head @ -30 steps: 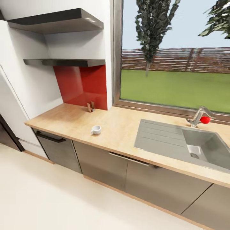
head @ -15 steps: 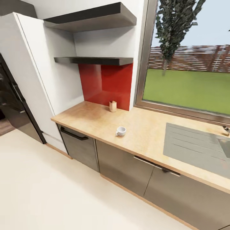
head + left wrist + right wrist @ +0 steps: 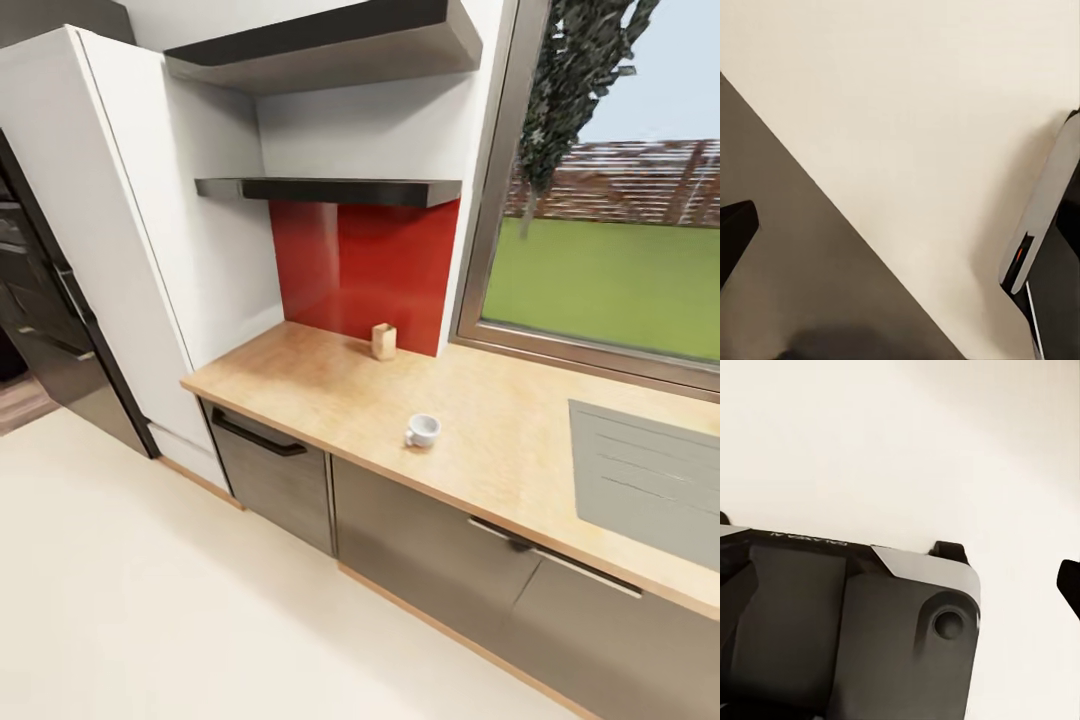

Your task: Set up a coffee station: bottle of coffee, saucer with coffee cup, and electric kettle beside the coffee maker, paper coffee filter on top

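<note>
The coffee cup [image 3: 422,431] is small, white, w/ a side handle facing left, upright on the kitchen countertop [image 3: 520,450], close to its front edge, well left of the steel sink [image 3: 650,480]. Countertop is light wood-toned over grey cabinets [image 3: 430,550]. A small tan holder [image 3: 384,341] stands at the back edge against the red backsplash [image 3: 365,265], well behind the cup. Two dark shelves [image 3: 340,190] sit above the counter's left end. Window [image 3: 620,260] runs along the back edge to the right. Wrist views show cream floor [image 3: 907,112] and parts of the robot's dark base [image 3: 847,622]; can't tell if either gripper is open or closed, or holding anything
</note>
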{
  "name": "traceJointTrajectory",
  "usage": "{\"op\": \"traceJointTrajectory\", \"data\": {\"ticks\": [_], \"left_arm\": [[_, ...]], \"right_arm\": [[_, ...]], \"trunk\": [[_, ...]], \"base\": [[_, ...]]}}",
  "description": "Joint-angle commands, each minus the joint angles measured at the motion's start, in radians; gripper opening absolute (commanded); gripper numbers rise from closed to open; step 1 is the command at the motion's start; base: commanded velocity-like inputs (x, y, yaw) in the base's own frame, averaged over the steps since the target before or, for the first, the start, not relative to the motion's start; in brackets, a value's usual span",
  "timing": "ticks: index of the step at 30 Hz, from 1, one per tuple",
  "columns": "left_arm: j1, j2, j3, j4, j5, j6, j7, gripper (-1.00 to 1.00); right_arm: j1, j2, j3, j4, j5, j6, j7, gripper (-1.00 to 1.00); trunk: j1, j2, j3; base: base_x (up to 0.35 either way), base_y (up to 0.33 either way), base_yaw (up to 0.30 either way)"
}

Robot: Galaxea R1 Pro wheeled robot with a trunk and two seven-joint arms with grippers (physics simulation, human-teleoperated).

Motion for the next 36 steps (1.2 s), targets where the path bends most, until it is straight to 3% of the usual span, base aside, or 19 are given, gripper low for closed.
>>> {"op": "traceJointTrajectory", "data": {"ticks": [1,20,36], "left_arm": [[-0.001,0.000,-0.006,0.000,0.007,-0.003,0.002,1.00],[-0.001,-0.001,-0.003,0.000,0.007,-0.004,-0.003,1.00],[-0.001,0.000,-0.006,0.004,0.005,-0.016,-0.004,1.00]], "right_arm": [[-0.001,0.000,-0.003,0.000,0.010,0.001,-0.005,1.00],[-0.001,-0.001,-0.006,-0.002,0.005,0.000,-0.008,1.00],[-0.001,-0.001,-0.008,-0.002,0.004,0.001,-0.009,1.00]], "trunk": [[0.001,-0.002,-0.002],[0.001,-0.002,-0.002],[0.001,-0.002,-0.002]], "base": [[0.237,0.264,0.000],[0.251,0.250,-0.010],[0.189,0.148,-0.258]]}}
